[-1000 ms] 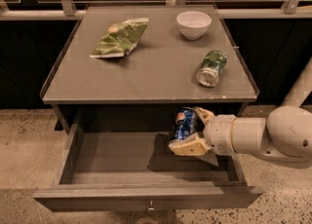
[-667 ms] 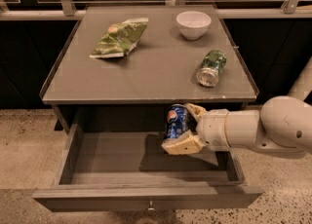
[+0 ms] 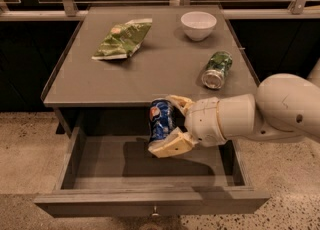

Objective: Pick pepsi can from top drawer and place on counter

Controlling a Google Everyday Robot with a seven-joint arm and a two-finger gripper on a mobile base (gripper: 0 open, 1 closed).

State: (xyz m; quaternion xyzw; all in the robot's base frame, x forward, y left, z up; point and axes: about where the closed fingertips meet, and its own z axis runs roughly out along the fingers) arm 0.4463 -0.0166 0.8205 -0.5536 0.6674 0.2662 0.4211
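The pepsi can [image 3: 160, 119], dark blue with a round logo, is held upright in my gripper [image 3: 170, 125]. The gripper is shut on it, one finger above and one below. The can hangs in the air over the open top drawer [image 3: 100, 164], level with the front edge of the counter [image 3: 150, 69]. My white arm [image 3: 260, 114] reaches in from the right.
On the counter lie a green chip bag [image 3: 122, 38] at the back left, a white bowl [image 3: 198, 24] at the back right and a green can [image 3: 217, 69] on its side near the right edge. The drawer's knob [image 3: 155, 213] shows at the bottom.
My gripper has moved left and up with the pepsi can, from inside the drawer's right part toward the counter's front edge.
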